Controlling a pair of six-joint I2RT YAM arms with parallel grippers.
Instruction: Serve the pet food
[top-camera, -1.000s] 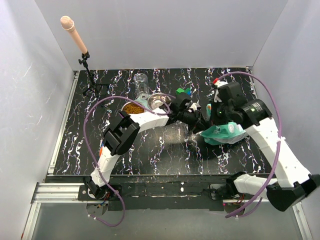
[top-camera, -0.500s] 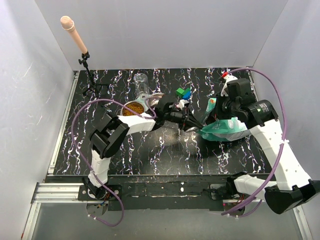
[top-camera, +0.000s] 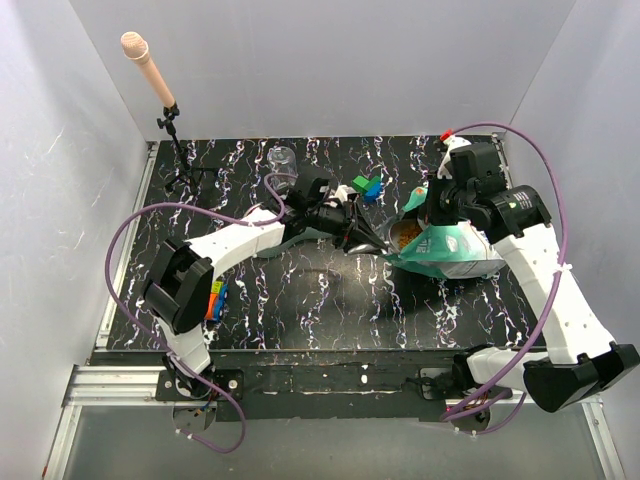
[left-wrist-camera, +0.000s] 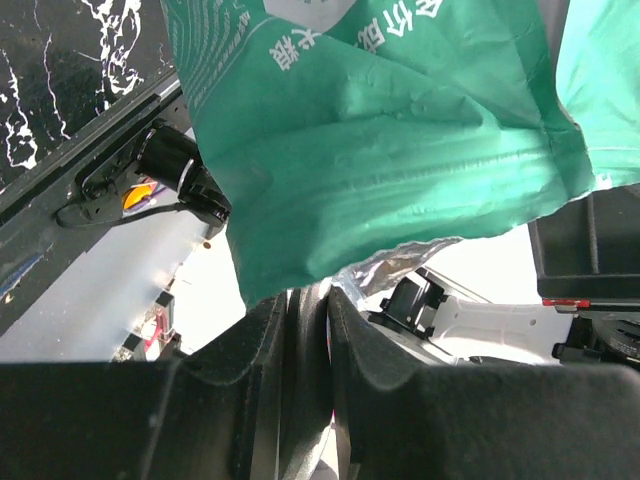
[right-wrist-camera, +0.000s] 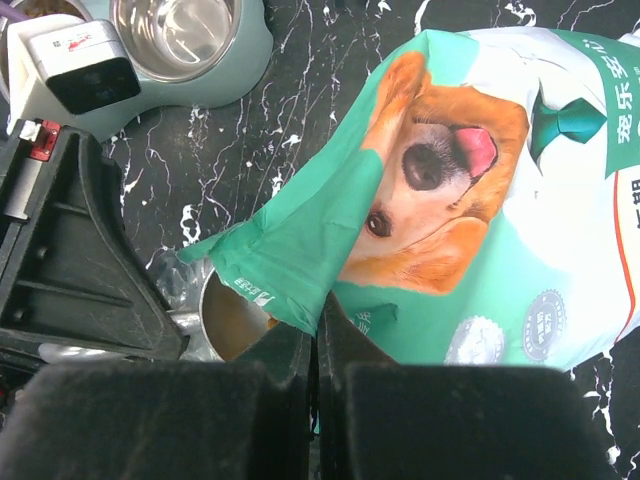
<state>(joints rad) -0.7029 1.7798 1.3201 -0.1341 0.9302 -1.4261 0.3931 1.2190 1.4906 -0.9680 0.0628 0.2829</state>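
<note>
Your left arm reaches across well above the worktop (top-camera: 300, 290), its tool (left-wrist-camera: 305, 335) clamped on the metal scoop (right-wrist-camera: 232, 318) at the mouth of the bag (right-wrist-camera: 480, 230). Your right tool (right-wrist-camera: 315, 345), jaws closed, pinches the bag's green rim. The pet food (top-camera: 404, 234) shows inside that mouth. The coloured blocks (top-camera: 366, 185) sit just far of the left tool, and the feeder bowls (right-wrist-camera: 255, 65) lie to its left.

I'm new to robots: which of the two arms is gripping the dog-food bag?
The right arm: its jaws pinch the teal bag; the left arm holds a metal scoop.

scoop (right-wrist-camera: 235, 320) reaches bag (right-wrist-camera: 450, 200) mouth, pet food (top-camera: 405, 233) exposed
</note>
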